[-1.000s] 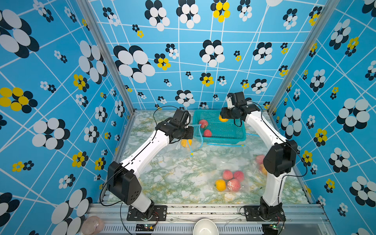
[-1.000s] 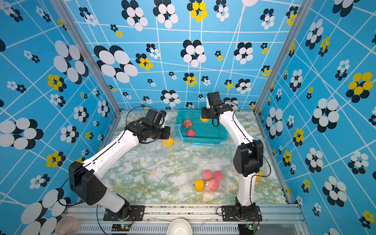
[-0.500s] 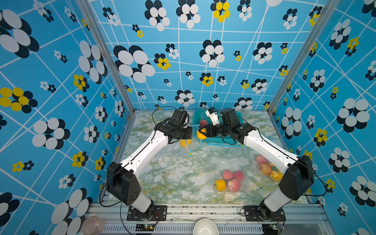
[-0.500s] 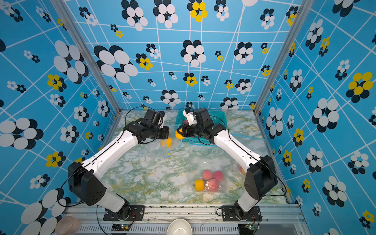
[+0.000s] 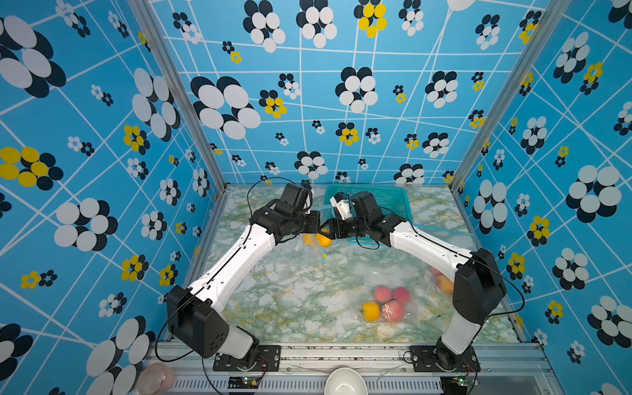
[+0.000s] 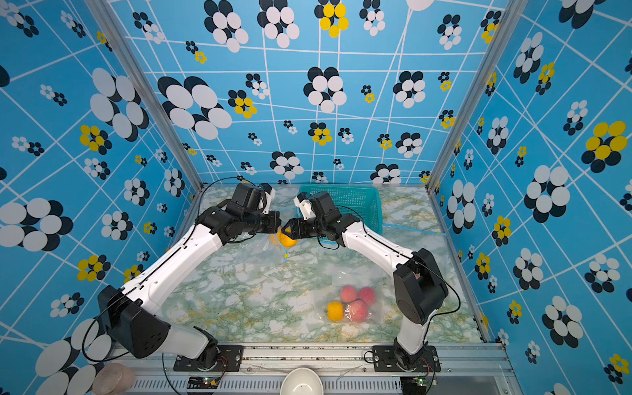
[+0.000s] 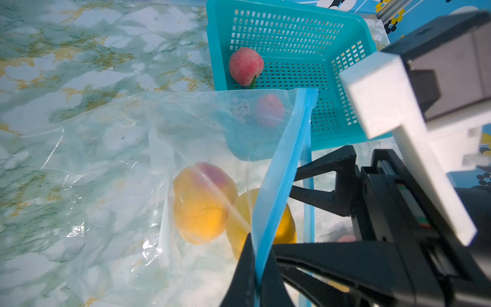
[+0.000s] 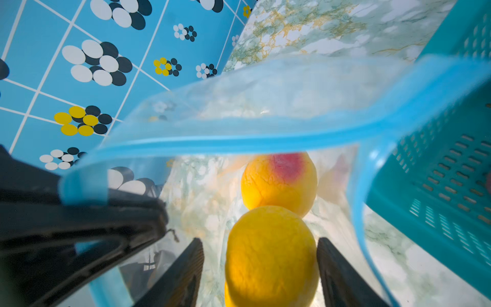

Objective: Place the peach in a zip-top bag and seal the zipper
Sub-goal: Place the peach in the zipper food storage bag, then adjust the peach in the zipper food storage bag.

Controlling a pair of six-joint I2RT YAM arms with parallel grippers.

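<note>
My left gripper (image 7: 256, 255) is shut on the blue zipper strip (image 7: 281, 170) of a clear zip-top bag (image 7: 119, 164) and holds its mouth up off the marble table. A yellow-red peach (image 7: 202, 202) lies inside. My right gripper (image 8: 259, 265) reaches into the bag's mouth with its jaws open. A yellow peach (image 8: 271, 255) sits between its fingers with a gap on the left side only. In both top views the left gripper (image 5: 316, 222) and the right gripper (image 5: 328, 227) meet nose to nose over the peach (image 6: 287, 237).
A teal basket (image 5: 386, 198) stands at the back, just behind the bag, with a red peach (image 7: 245, 66) in it. A bag of several peaches (image 5: 386, 304) lies front right, another bag (image 5: 443, 282) by the right arm. A white bowl (image 5: 343, 381) sits at the front rail.
The right arm swung from the basket to the bag's mouth with the yellow peach, and its jaws have spread wider around it. The left arm kept still, holding the zipper.
</note>
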